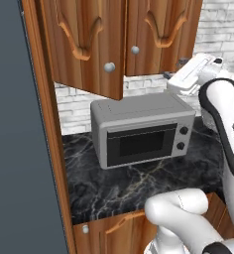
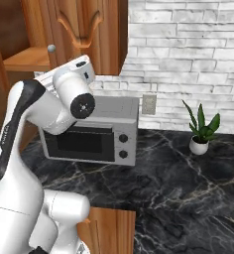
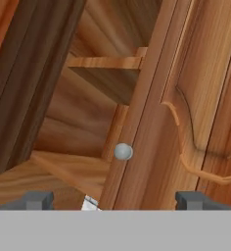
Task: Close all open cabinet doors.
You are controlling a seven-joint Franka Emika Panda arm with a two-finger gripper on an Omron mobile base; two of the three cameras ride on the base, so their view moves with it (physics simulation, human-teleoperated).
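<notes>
Just ahead of the wide-apart claw point(image 3: 112, 200), cabinet door point(image 3: 186, 98) knob point(image 3: 123, 152), untouched.

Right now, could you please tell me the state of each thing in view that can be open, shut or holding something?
Left cabinet door: swung partly open, shelves showing behind it.
Right cabinet door: looks closed.
Microwave: door shut.
Gripper: open, empty, facing the closed door's knob.
Drawer: shut.
</notes>
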